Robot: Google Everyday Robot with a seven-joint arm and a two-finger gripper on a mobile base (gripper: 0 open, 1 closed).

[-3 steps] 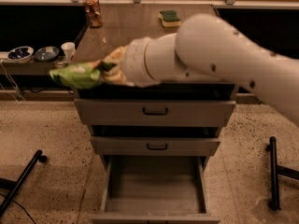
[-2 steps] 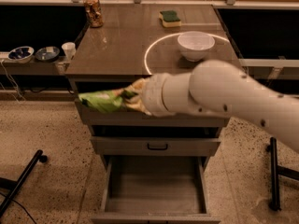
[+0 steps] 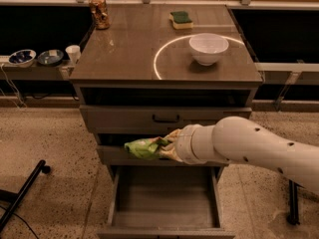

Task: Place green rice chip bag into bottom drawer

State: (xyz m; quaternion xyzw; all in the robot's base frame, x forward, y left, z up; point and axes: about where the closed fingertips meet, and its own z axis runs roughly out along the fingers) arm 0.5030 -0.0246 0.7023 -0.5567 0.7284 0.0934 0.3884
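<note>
The green rice chip bag [image 3: 142,148] is a crinkled bright-green bag held in the air in front of the middle drawer [image 3: 112,156], above the open bottom drawer [image 3: 164,198]. My gripper [image 3: 167,146] is shut on the bag's right end, at the tip of the white arm [image 3: 249,146] that reaches in from the right. The bottom drawer is pulled out and its grey interior is empty.
On the cabinet top [image 3: 124,49] stand a white bowl [image 3: 209,48], a green-and-yellow sponge [image 3: 180,19] and a can [image 3: 99,11]. Small bowls and a cup [image 3: 73,53] sit on a shelf at left. Black stand legs [image 3: 22,193] lie on the floor at left.
The arm has lowered and moved right with the bag, from the cabinet's top edge down to the middle drawer front above the open bottom drawer.
</note>
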